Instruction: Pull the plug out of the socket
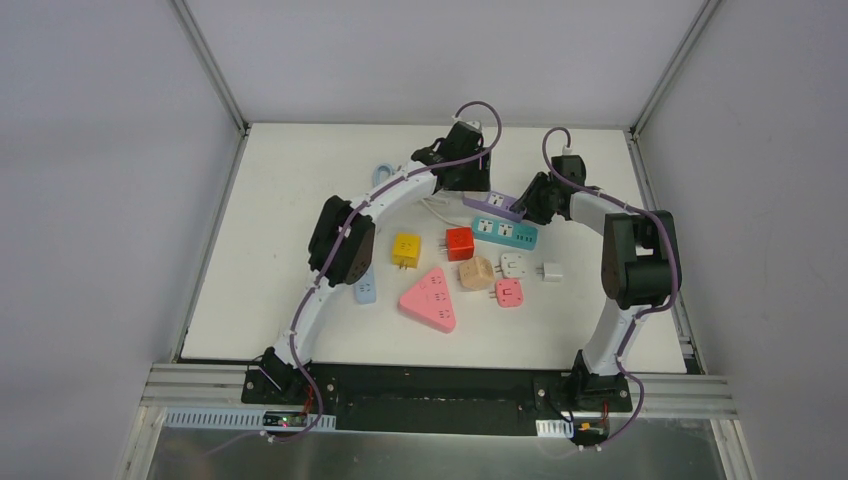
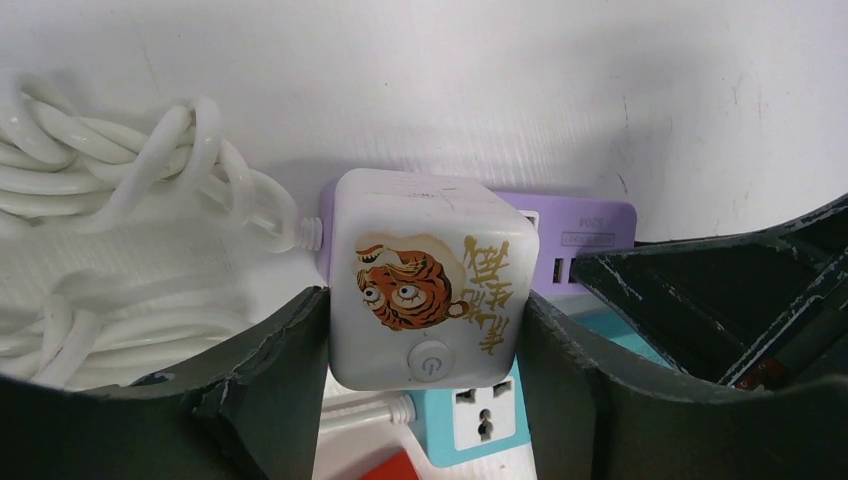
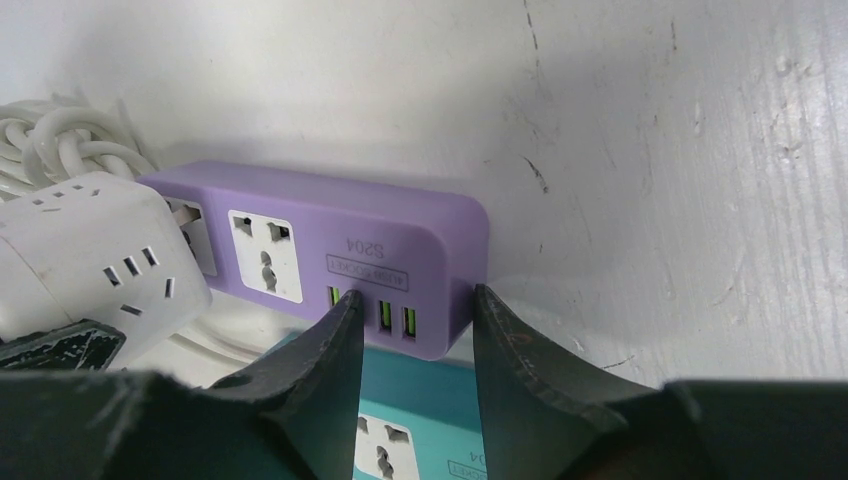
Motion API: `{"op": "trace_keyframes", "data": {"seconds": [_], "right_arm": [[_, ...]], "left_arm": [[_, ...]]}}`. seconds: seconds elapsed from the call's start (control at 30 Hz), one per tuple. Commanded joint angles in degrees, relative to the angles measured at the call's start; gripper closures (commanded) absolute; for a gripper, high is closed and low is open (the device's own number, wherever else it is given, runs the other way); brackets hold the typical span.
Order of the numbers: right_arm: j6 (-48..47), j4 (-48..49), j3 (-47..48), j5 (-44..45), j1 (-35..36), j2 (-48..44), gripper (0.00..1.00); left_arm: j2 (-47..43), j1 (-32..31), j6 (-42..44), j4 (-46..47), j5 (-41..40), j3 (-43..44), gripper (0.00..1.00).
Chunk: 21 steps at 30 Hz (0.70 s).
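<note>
- The white cube plug, printed with a tiger, sits in the purple power strip at the table's far side.
- The left gripper clamps the plug's two sides.
- The right gripper has its jaws narrow at the strip's USB end; whether it grips cannot be told.
- A teal strip lies just beside the purple one.

A white cube plug, printed with a tiger face and fitted with a round button, is found seated in a purple socket strip. The strip is laid flat. The plug is located at the end opposite its USB ports.
</note>
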Motion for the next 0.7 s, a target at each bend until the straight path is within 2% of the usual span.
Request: {"op": "trace_keyframes", "data": {"seconds": [0.0,0.2,0.37,0.67], "right_arm": [[-0.2,-7.2,-2.0,6.9,0.2,5.0,0.81],[0.1,-7.2,-1.9,6.9,0.2,5.3,0.81],[0.0,-7.3,-2.0,6.9,0.2,5.2,0.81],[0.1,-7.5,-2.1,7.3,0.3,5.1,0.82]], "left_arm": [[-11.2,-0.3,-1.3,1.6,3.7,-0.3,1.00],[-15.8,1.1,-5.1,6.3,6.8,-4.8,1.00],[-15.1,1.2,-6.5,7.4,8.1,-5.2,1.00],[-7.4,-4.1,3.4,-5.5,-6.6,4.5,1.00]]}}
